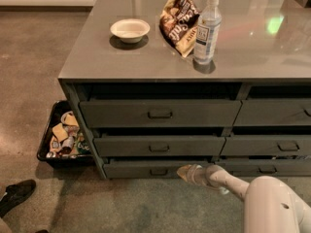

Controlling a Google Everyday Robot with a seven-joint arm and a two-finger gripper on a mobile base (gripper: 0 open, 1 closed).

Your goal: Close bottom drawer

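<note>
The bottom drawer [141, 169] is the lowest dark grey front of the left three-drawer stack, with a small central pull handle [158, 172]. It stands out only slightly from the cabinet, with a thin dark gap above it. My gripper [187, 173] reaches in from the lower right on a white arm and sits right at the drawer's front, just right of the handle. Whether it touches the front is not clear.
The grey counter [97, 57] holds a white bowl [129, 29], a snack bag [178, 21] and a water bottle [207, 29]. A black bin of snacks [62, 135] stands on the floor at the cabinet's left. A black shoe [17, 194] shows at lower left. A right-hand drawer stack [272, 147] adjoins.
</note>
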